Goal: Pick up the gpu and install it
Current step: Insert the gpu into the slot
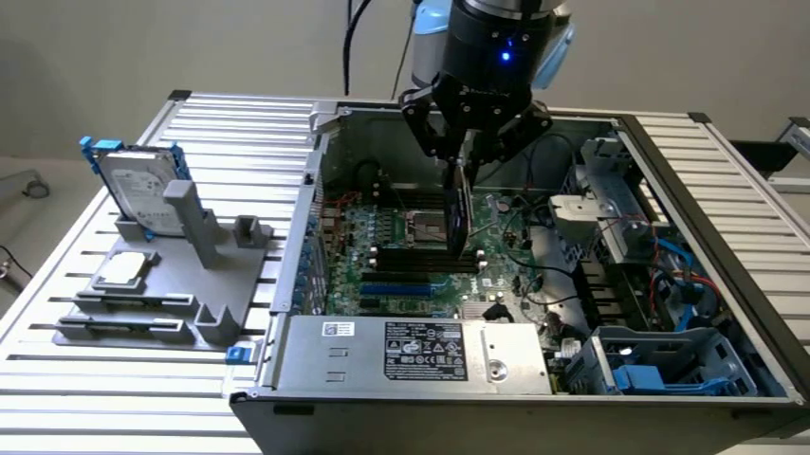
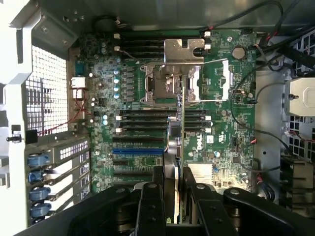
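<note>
The gpu (image 1: 462,216) hangs upright and edge-on inside the open computer case (image 1: 317,190), above the motherboard (image 1: 393,265). My gripper (image 1: 469,156) is shut on its top edge. In the wrist view the gpu (image 2: 175,142) shows as a thin vertical strip, green board on one side and dark rounded shroud on the other. There my gripper (image 2: 174,189) clamps it between two black fingers (image 2: 150,206). The card's lower end hovers over the memory slots and the blue expansion slot (image 2: 138,152), near the processor socket (image 2: 170,81). It is apart from the board.
A grey fixture (image 1: 165,284) on the exterior view's left carries a silver hard drive in a blue frame (image 1: 133,185) and a small square processor chip (image 1: 123,270). The power supply (image 1: 418,351), drive cage (image 1: 671,365) and loose cables (image 1: 557,275) crowd the case.
</note>
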Motion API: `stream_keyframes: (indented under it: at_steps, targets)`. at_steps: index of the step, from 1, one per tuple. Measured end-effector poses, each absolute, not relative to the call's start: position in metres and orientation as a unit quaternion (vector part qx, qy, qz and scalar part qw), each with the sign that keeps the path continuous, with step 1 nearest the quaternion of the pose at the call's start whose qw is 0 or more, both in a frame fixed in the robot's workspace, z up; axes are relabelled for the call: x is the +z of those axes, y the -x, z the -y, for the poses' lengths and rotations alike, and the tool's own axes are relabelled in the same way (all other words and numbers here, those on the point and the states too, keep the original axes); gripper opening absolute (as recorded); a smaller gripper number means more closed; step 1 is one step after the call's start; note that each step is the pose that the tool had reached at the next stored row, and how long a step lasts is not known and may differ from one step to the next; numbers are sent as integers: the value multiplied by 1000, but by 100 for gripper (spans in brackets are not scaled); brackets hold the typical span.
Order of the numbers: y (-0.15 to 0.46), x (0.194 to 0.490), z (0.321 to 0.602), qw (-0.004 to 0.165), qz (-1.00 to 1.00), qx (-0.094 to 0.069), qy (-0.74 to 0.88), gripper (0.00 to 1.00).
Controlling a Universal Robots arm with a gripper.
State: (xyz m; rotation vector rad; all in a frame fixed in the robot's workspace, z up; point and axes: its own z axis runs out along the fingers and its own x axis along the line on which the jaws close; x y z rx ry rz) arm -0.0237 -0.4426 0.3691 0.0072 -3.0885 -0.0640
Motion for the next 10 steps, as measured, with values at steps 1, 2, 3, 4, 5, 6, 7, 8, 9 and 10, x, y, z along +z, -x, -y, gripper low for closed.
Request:
stream_keyframes:
  at_steps: [1, 2, 3, 4, 5, 6, 7, 8, 9, 10]
  targets:
    - [24, 368, 443, 26, 999, -20, -11, 26]
    - [24, 367, 443, 27, 999, -20, -21, 26]
    - [24, 366, 443, 27, 999, -20, -30, 26]
    - [24, 365, 443, 27, 999, -20, -39, 26]
    - [24, 364, 443, 27, 998, -20, -48, 26]
    - [24, 363, 443, 27, 998, -20, -57, 26]
    - [24, 362, 443, 27, 997, -20, -66, 26]
    - [24, 362, 443, 27, 997, -20, -75, 26]
    - [24, 360, 443, 27, 996, -20, -84, 26]
    - [24, 360, 443, 27, 995, -20, -93, 26]
